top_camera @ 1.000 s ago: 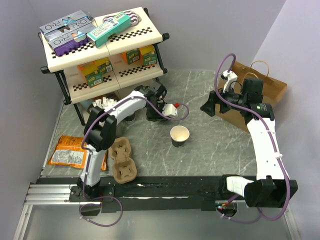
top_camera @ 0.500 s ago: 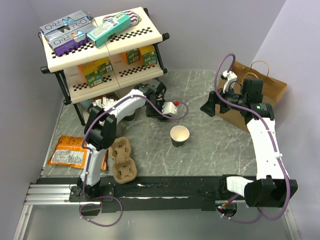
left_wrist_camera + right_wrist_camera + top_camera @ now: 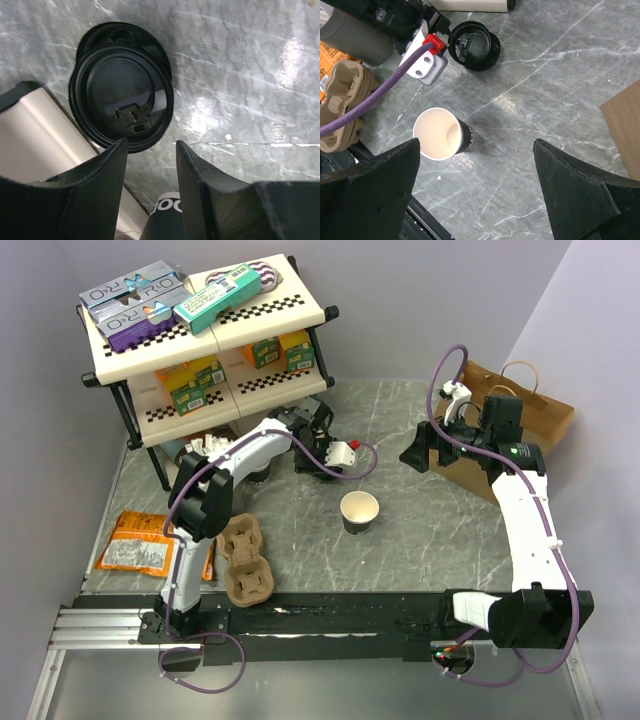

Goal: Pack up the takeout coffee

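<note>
Just below the middle of the top view, the paper cup [image 3: 360, 511] stands upright and uncovered on the tabletop [image 3: 430, 540]. Higher in the frame, my left end effector [image 3: 151, 145] hangs partly spread over two overlapping black lids [image 3: 122, 97], gripping nothing. Upper right, my right end effector [image 3: 476, 142] gapes wide, empty.
</note>
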### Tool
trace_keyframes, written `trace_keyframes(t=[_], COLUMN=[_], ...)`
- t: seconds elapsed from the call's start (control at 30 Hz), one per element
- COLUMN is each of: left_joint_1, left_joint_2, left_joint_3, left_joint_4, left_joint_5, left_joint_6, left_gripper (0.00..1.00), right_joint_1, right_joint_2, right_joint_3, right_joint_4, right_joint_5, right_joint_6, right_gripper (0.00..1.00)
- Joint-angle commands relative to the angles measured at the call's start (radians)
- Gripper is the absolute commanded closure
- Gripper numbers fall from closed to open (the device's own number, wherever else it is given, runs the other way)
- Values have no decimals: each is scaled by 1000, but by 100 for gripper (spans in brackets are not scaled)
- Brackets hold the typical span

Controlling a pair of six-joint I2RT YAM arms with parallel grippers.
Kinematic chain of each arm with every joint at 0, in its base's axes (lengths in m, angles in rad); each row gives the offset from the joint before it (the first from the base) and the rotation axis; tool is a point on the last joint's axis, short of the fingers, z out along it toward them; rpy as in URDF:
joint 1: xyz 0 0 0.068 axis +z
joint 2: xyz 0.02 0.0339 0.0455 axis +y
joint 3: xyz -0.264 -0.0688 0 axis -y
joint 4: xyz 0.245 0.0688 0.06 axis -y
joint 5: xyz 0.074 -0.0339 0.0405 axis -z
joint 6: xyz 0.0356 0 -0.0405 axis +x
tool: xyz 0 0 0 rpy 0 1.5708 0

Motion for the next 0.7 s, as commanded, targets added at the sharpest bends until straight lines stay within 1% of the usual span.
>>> trace_keyframes(t=[0.0,0.07,0.17,0.4,0.5,0.67], left_joint_1=[-2,-3,-6,-11,-11,-11], left_joint_2=[0,3,12,13,15,20], left_joint_3=[0,-1,0,-6,-15,-26], left_joint_4=[56,62,50,14,22,37], left_joint_5=[25,26,34,54,48,39], left_joint_6=[38,41,48,68,68,67], left_gripper=[50,50,53,54,54,57], right_joint_1=[3,3,1,3,3,1], right_joint_2=[0,0,4,20,21,27], right_joint_3=[24,21,22,27,24,24], right_joint_4=[7,6,3,4,10,12], right_joint_5=[-19,-18,-13,-13,-13,-13], right_joint_6=[-11,-13,-20,-22,-17,-16], right_gripper=[0,0,0,0,0,0])
